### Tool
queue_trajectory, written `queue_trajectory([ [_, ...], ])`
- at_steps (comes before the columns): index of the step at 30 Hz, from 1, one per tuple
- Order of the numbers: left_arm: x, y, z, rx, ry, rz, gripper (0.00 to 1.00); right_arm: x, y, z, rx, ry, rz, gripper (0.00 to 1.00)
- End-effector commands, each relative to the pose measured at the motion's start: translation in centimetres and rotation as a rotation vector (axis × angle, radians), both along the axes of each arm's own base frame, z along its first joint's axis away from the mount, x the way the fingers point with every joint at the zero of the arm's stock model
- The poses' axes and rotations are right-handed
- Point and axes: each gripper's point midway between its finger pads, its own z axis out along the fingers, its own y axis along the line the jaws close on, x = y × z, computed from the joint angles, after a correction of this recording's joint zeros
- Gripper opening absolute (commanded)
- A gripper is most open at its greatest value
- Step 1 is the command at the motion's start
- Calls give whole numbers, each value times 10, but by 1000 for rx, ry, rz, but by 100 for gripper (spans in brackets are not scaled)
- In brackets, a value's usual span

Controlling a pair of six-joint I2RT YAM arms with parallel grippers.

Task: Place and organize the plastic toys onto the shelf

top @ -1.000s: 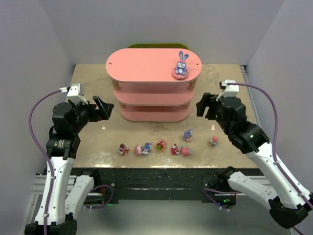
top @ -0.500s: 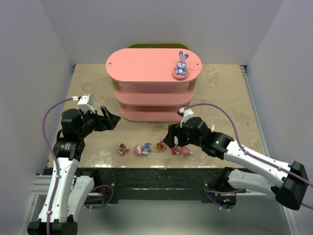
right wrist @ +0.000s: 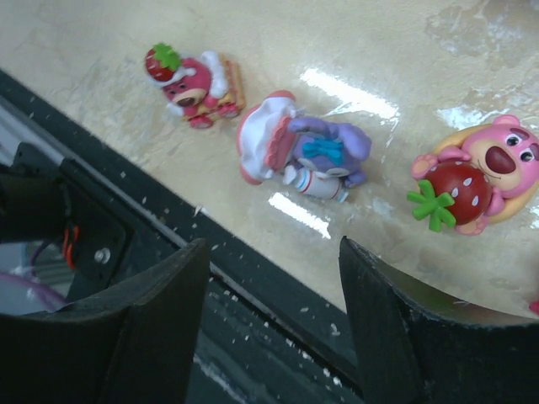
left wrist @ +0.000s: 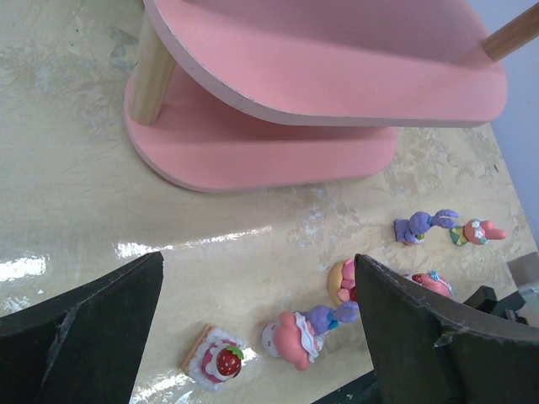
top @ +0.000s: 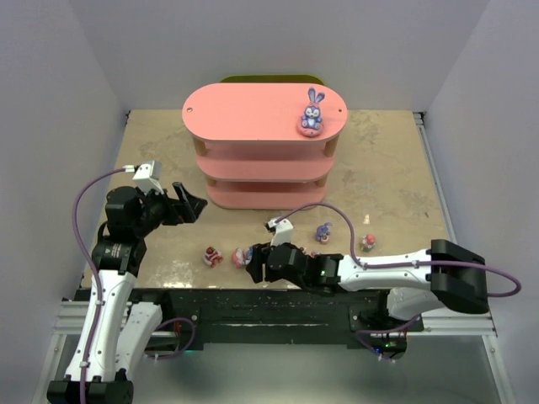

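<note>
**Left hand**: fingers wide apart, empty, hovering off the left end of the shelf.

**Cake-slice bear**: pink, strawberry on its head. It lies on the table, well in front of the shelf's left half.

**Lying bunny**: purple, blue bow, pink-and-white frill. It is on its side in front of the shelf's middle.

**Right hand**: fingers apart, nothing between them, low over the lying bunny.

**Strawberry bear**: just right of the lying bunny.

**Standing bunny** and **small pink figure**: in front of the shelf's right end.

**Shelved bunny**: upright at the right end of the shelf's top board.

**Handling:** the toys are probably light, rigid, glossy plastic that slips or rolls easily. The torso looks a better hold than the ears or frill.
</note>
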Motion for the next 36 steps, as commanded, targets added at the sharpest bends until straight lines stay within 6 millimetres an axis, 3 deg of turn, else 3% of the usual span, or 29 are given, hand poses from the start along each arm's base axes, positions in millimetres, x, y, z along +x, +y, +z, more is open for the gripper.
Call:
queue_trajectory([
  [1, 2, 0, 23, 19, -66, -7, 100, 29, 13, 23, 110, -67, -173, 65],
  [11, 6, 2, 22, 37, -67, -6, 100, 44, 22, 2, 78, -79, -259, 63],
  [16, 8, 2, 22, 41, -63, -9, 100, 50, 16, -4, 60, -95, -313, 61],
  [29, 11, 2, 20, 44, -50, -9, 100, 60, 23, -19, 8, -156, -308, 59],
  [36, 10, 2, 20, 45, -47, -7, 100, 65, 18, -26, -23, -171, -346, 45],
])
